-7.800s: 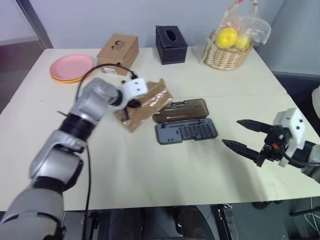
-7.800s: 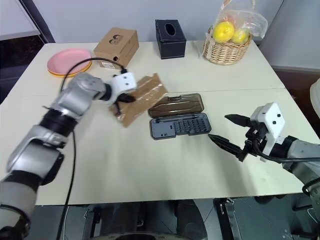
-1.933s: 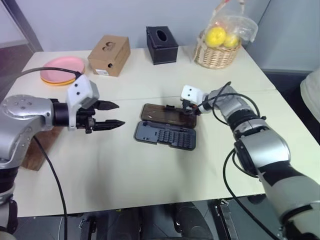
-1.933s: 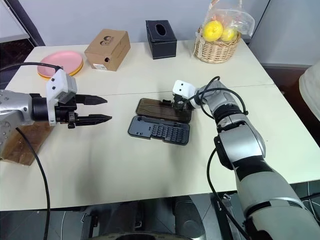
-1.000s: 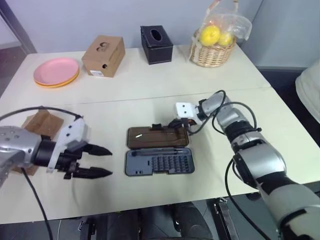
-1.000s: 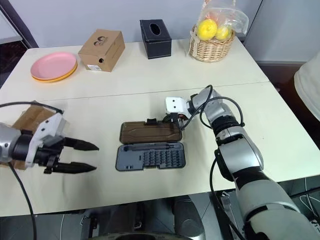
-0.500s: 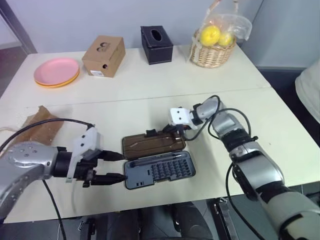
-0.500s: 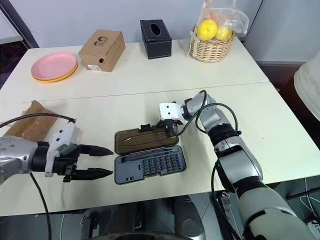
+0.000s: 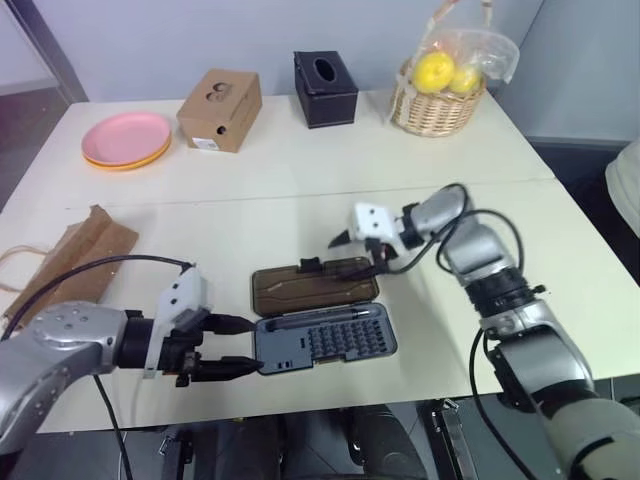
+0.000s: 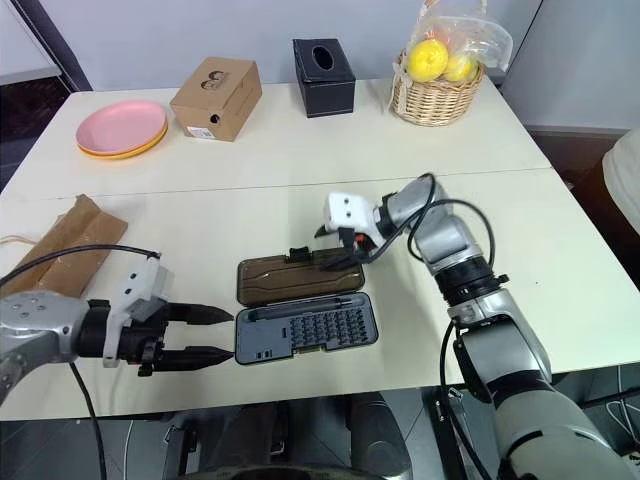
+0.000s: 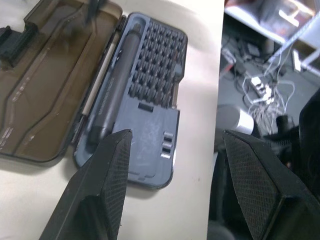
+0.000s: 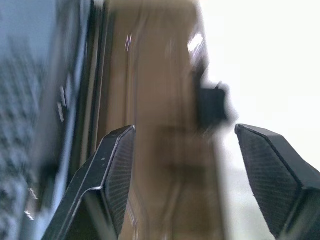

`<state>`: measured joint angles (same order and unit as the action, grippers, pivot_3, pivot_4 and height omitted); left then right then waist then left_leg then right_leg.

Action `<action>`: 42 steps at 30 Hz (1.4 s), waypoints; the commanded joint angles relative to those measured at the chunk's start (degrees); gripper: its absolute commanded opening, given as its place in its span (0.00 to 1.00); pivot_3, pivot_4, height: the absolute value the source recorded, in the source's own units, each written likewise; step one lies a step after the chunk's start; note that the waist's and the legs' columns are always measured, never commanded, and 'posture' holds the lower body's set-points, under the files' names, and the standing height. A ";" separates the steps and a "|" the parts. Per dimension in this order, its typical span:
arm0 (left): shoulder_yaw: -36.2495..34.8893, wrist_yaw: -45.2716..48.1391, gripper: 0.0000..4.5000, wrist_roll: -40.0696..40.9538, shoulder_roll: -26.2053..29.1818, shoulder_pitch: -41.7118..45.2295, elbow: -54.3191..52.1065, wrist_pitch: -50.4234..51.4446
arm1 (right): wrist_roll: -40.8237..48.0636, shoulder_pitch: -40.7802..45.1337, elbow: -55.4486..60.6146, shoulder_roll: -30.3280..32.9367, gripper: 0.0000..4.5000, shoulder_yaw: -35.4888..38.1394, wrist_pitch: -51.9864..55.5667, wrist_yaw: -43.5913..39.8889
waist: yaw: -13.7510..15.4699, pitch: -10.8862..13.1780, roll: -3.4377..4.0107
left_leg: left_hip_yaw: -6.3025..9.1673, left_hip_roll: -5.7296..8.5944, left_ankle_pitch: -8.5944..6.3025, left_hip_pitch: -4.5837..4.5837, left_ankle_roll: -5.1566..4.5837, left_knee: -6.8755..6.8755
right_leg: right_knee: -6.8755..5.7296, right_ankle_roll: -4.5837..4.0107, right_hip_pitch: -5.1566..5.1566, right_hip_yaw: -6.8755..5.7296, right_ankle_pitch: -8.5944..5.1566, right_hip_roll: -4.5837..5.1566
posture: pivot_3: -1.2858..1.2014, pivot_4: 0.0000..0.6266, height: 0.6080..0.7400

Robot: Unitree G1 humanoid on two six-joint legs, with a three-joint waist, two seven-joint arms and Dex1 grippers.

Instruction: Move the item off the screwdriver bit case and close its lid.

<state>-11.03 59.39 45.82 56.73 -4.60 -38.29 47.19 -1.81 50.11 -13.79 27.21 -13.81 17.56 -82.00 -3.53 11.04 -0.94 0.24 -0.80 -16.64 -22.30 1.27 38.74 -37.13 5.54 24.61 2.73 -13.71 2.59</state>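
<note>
The screwdriver bit case (image 9: 325, 340) lies open near the table's front edge, its grey base full of bits. Its smoky-brown lid (image 9: 315, 283) lies flat behind the base, latch tab (image 12: 212, 107) at its far edge. The item, a creased brown paper bag (image 9: 85, 255), rests on the table at the far left, clear of the case. My left gripper (image 9: 255, 346) is open, with its fingertips (image 11: 112, 165) at the base's left end. My right gripper (image 9: 360, 252) hangs open just above the lid's far right corner, holding nothing.
Along the back of the table stand a pink plate (image 9: 125, 138), a cardboard box with holes (image 9: 220, 95), a black tissue box (image 9: 325, 75) and a basket of yellow fruit (image 9: 445, 95). The case sits close to the table's front edge.
My right gripper was shut at the lid's far edge; it has opened and lifted off it. My left gripper has crept right, up to the base's end. The lid still lies flat.
</note>
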 commanded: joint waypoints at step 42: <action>18.64 -6.19 0.00 -20.71 -10.04 -1.52 9.60 -16.34 | -4.32 3.31 -28.65 -2.34 0.01 -8.74 -12.48 10.15 | 0.85 -0.13 -0.04 | -0.07 -0.06 -0.04 1.09 -0.07 -0.12 | 0.10 -0.50 -1.05 -0.02 -0.29 -0.04 | 0.52 0.24 1.00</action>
<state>7.04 53.31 26.17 45.93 -4.89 -28.66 29.65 -4.45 53.84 -41.83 24.68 -22.46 5.27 -72.78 -2.68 10.91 -0.98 0.17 -0.86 -16.68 -21.19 1.20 38.59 -37.03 5.03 23.56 2.71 -14.01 2.54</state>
